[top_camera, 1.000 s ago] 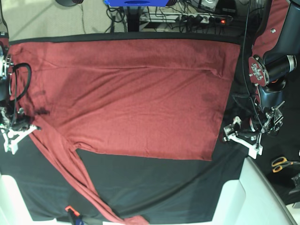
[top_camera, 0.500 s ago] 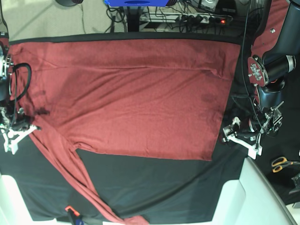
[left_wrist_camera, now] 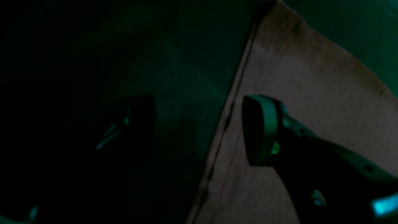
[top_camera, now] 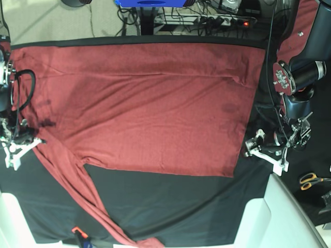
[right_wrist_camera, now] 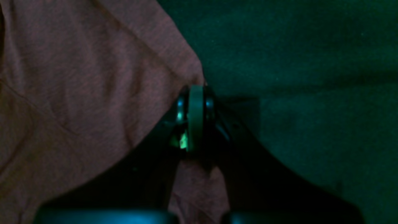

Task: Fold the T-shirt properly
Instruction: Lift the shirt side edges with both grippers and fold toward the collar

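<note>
Lying spread flat across the black cloth (top_camera: 170, 201): the brick-red T-shirt (top_camera: 145, 103), its body covering the far and middle part of that cloth, hem edge running down the cloth's right side in the base view. Trailing from the shirt's near-left corner, one long sleeve (top_camera: 85, 199), running diagonally to the near edge of the black cloth and ending in a small bunch there.

Standing at the hem edge, the left gripper (top_camera: 264, 147), jaws spread wide with nothing between them; in the left wrist view one finger (left_wrist_camera: 259, 129) hanging over the red fabric just inside the hem, the other dim over the dark cloth beside it. Touching or not: cannot tell.

Sitting at the shirt's opposite edge, by the sleeve's root, the right gripper (right_wrist_camera: 195, 119), fingers pressed together, with a fold of the T-shirt's edge (right_wrist_camera: 93, 77) pinched between them.

Lying off the black cloth, beyond the left arm: orange-handled scissors (top_camera: 312, 180). Resting at the cloth's near edge beside the sleeve end, a small orange-tipped tool (top_camera: 78, 233).
</note>
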Robot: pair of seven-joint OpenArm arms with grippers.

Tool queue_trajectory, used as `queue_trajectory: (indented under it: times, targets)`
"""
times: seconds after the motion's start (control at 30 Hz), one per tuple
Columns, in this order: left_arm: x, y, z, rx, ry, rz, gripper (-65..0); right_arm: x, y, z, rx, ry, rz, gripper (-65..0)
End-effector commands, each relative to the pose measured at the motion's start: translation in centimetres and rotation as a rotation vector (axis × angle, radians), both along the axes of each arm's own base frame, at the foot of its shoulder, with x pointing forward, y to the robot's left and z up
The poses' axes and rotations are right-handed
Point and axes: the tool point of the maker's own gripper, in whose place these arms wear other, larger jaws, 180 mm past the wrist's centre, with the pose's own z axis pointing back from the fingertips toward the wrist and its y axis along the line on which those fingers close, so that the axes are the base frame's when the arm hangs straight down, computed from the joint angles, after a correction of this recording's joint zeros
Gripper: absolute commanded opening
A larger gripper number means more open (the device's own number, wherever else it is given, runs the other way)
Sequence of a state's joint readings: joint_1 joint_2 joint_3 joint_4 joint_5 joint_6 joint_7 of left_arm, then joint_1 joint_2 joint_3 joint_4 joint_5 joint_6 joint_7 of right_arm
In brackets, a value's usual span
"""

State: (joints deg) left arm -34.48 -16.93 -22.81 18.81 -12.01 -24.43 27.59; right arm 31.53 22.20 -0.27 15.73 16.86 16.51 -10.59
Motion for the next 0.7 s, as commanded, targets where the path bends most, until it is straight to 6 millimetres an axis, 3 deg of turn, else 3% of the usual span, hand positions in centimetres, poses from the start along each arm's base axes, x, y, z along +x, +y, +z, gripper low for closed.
queue_trajectory:
  times: [0.0,0.4,0.67]
  targets:
    - [0.8,-0.7,0.7,-0.004,-0.004,-0.021,-22.4,1.7,-1.0,1.9,-0.014,-0.056,-0.01,-64.7]
    - [2.2,-1.4,1.7,-0.015,-0.035,-0.025,-22.2,1.8,-1.0,1.9,-0.014,-0.058,-0.01,-64.7]
    - [1.8,-1.6,1.2,-0.014,-0.019,-0.03,-23.0,1.8,-1.1,1.9,-0.016,-0.057,-0.01,-64.7]
